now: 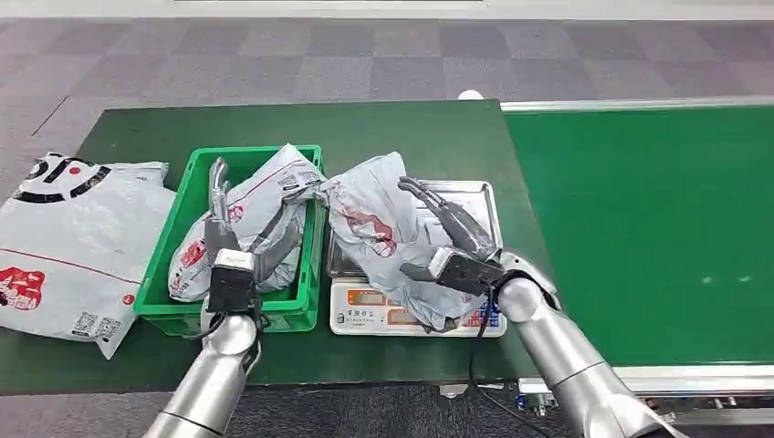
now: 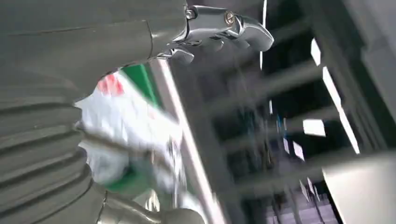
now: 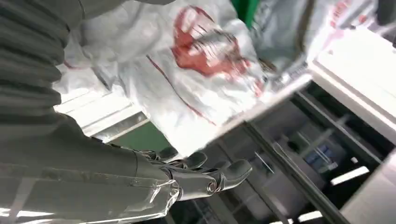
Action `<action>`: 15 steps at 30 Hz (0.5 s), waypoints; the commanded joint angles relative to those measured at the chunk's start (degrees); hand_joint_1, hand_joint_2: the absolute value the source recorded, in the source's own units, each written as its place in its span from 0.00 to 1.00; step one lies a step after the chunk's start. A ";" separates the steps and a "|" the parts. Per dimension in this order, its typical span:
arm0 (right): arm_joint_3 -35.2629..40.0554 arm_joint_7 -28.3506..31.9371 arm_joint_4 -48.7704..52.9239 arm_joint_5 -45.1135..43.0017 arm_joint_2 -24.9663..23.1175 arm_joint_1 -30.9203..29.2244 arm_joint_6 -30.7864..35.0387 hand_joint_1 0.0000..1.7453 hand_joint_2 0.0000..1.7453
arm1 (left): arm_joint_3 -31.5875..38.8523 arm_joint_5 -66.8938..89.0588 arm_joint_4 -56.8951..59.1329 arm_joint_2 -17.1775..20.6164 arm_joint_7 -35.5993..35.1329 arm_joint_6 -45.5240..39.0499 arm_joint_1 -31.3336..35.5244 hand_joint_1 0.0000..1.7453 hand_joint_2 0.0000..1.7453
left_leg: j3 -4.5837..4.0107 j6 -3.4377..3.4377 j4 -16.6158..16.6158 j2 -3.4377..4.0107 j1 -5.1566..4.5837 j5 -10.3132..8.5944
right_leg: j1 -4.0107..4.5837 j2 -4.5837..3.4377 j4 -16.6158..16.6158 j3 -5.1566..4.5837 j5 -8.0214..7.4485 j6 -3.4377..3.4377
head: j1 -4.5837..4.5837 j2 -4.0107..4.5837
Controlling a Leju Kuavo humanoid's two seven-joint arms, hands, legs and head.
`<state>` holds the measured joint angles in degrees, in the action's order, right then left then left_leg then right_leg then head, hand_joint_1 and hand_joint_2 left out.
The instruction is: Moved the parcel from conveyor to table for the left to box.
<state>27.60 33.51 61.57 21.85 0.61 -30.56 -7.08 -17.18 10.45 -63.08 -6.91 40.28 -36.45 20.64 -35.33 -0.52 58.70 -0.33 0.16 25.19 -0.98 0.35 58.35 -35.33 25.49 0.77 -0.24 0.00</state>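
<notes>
A crumpled grey parcel with red print (image 1: 370, 228) lies on the steel pan of a weighing scale (image 1: 365, 315) on the green table. My right hand (image 1: 452, 242) sits against the parcel's right side with its fingers stretched out and apart, gripping nothing. Close up, this parcel (image 3: 187, 70) lies beside the right hand (image 3: 116, 168). A second grey parcel (image 1: 265, 196) leans inside the green crate (image 1: 169, 246). My left hand (image 1: 228, 237) stands over the crate with fingers pointing up and thumb spread toward that parcel. The left wrist view is blurred, with the left hand (image 2: 93, 42) and a parcel (image 2: 126, 121).
A large flat grey bag (image 1: 64, 246) lies at the table's left end. The green conveyor belt (image 1: 639, 228) runs along the right, next to the scale. Bare table (image 1: 365, 128) lies behind the crate and scale.
</notes>
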 commanded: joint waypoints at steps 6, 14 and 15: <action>-14.28 1.39 5.88 -20.19 -3.52 0.17 16.59 0.00 1.00 | -7.96 -8.29 -5.83 0.79 -0.28 27.19 2.02 0.00 1.00 | 0.03 0.00 -0.04 -0.08 -0.01 0.00 | 0.00 0.09 -0.05 0.09 0.02 -0.05 | 0.00 0.00; -15.63 3.77 13.80 -26.12 -1.33 5.22 21.84 0.00 1.00 | -16.88 1.13 17.11 -6.28 -0.28 34.06 8.55 0.00 1.00 | 0.05 0.02 -0.02 -0.22 -0.01 0.00 | -0.01 0.22 -0.08 0.15 0.04 -0.01 | -0.02 0.00; -15.52 4.01 14.69 -26.42 -0.80 6.49 22.09 0.00 1.00 | -17.64 3.83 22.94 -8.17 -0.28 31.60 10.34 0.00 1.00 | 0.11 0.01 -0.06 -0.21 -0.02 0.00 | -0.01 0.20 -0.13 0.19 0.05 -0.03 | -0.02 0.00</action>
<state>15.67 36.77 69.77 -2.01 -1.57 -28.57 13.01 -23.89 4.44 -68.43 -8.92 40.24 -0.76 21.60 -35.34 -0.52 58.74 -0.30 0.11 25.21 -1.02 0.30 58.34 -35.38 25.48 0.78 -0.26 0.00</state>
